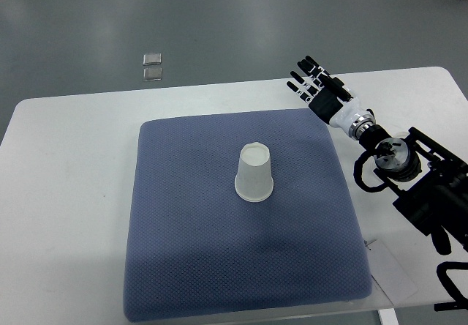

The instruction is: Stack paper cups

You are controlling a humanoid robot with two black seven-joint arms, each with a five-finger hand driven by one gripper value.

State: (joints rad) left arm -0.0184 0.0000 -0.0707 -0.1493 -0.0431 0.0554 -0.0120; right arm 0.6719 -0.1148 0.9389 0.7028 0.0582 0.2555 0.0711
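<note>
- We see a white table carrying a blue mat.
- One upside-down paper cup sits mid-mat; it may already be a stack.
- Our right hand hovers beyond the mat's far corner, fingers spread, holding nothing.
- No loose cup shows, so we judge stacking finished.

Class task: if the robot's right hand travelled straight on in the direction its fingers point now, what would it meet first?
Nothing visible. The right hand, fingers spread, points up-left past the table edge toward bare floor, away from the paper cup. Height is unclear.

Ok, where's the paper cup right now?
Top view: the paper cup sits upside down near the blue mat's centre, left of the empty right hand.
</note>
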